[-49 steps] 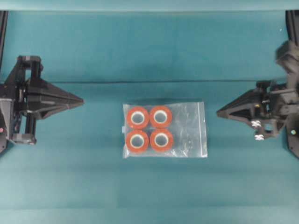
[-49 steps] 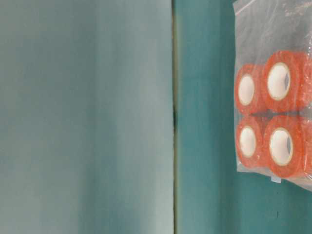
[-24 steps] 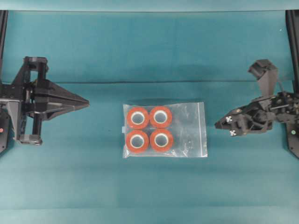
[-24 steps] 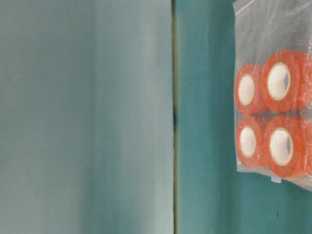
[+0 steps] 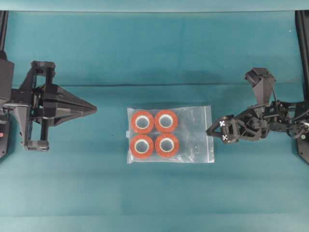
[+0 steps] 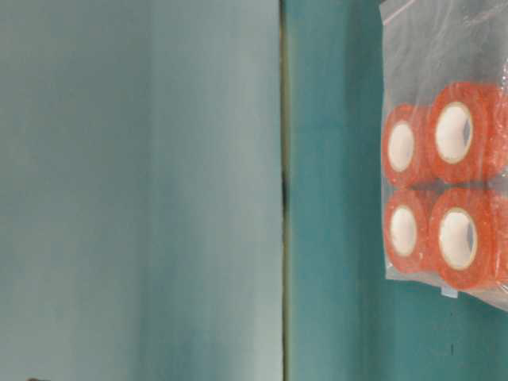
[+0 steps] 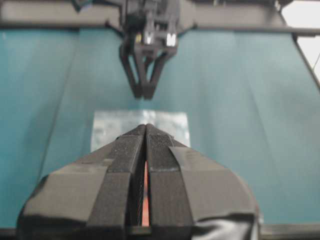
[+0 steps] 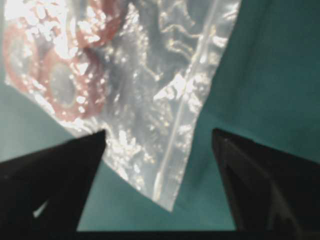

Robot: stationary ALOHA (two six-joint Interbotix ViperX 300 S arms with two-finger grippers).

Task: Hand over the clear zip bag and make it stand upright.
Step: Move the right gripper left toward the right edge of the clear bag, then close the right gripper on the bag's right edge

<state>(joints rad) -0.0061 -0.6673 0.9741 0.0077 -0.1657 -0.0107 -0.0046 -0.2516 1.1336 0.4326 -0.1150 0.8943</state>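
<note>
The clear zip bag (image 5: 193, 137) lies flat in the middle of the teal table, with its orange-red rolls (image 5: 154, 134) bunched in its left half. It also shows in the table-level view (image 6: 444, 48) and beyond the left fingers (image 7: 107, 127). My left gripper (image 5: 94, 109) is shut and empty, a short way left of the bag and pointing at it (image 7: 145, 127). My right gripper (image 5: 215, 131) is open and tilted down at the bag's right zip edge. In the right wrist view the bag's corner (image 8: 170, 165) lies between the spread fingers (image 8: 159, 134) without touching them.
A seam (image 5: 154, 85) crosses the teal table cover behind the bag. Black frame posts stand at the back corners (image 5: 3, 29) (image 5: 302, 24). A pale blurred surface (image 6: 135, 190) fills the left half of the table-level view.
My right gripper has opened wide, tipped downward and moved left up to the bag's zip edge. The shut left gripper has crept a little to the right. The bag has not moved.
</note>
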